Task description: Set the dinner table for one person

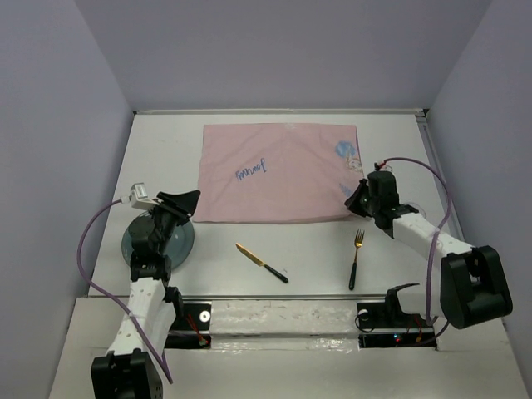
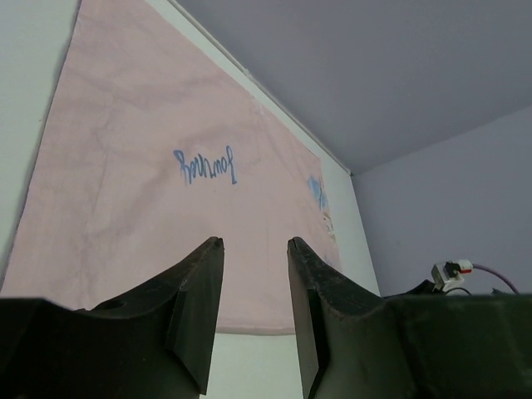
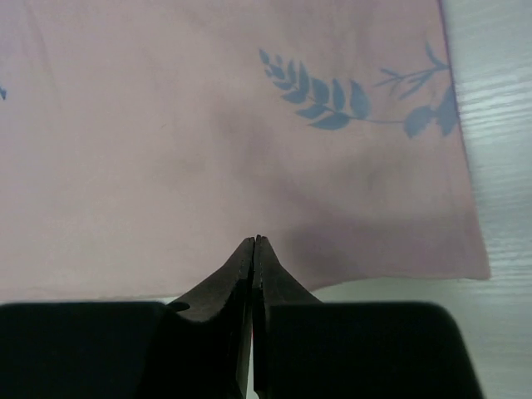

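The dinner table is a white top with a metal rim. A pink placemat with blue writing lies flat at its far middle. A dark round plate sits at the near left, partly under my left arm. A knife with a gold blade and a fork with gold tines lie in front of the placemat. My left gripper is open and empty by the placemat's near left corner. My right gripper is shut over the placemat's near right corner, with nothing seen between its jaws.
Purple-grey walls close in the table on the far, left and right sides. The arm bases and a taped strip run along the near edge. A purple cable loops above my right arm.
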`<action>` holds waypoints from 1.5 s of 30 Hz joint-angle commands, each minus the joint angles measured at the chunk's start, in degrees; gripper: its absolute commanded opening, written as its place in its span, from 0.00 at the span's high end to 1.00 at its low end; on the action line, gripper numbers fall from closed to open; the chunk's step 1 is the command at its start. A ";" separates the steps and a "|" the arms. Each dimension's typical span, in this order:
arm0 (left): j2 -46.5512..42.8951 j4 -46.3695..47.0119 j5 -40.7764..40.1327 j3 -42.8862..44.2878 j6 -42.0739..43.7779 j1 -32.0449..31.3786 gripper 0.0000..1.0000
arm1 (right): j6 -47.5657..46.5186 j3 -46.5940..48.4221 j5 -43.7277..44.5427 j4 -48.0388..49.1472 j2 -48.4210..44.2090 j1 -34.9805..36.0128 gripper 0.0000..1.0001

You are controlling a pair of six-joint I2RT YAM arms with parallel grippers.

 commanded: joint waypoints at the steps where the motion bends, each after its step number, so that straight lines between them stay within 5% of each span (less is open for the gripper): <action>1: -1.79 0.15 1.28 3.46 0.96 -0.56 0.54 | -0.60 3.10 1.27 -0.38 7.00 1.11 0.97; 13: -4.08 -12.31 4.63 18.03 7.80 -1.17 0.54 | 4.41 -3.05 3.64 2.00 6.06 1.11 0.98; 21: -4.52 -28.50 2.61 32.46 22.04 -1.96 0.49 | 0.19 2.56 0.40 -2.22 -0.70 4.00 0.66; 27: -6.10 -31.15 0.76 35.99 24.78 -3.19 0.40 | 4.57 5.12 -3.89 4.78 -2.56 17.69 0.48; 35: -4.44 -24.48 9.97 38.63 21.27 -3.37 0.26 | 11.42 15.74 -8.03 25.78 15.17 35.97 0.44; 45: -6.81 -23.51 12.45 35.38 22.23 -4.51 0.14 | 19.87 35.17 -13.92 35.04 43.48 46.46 0.44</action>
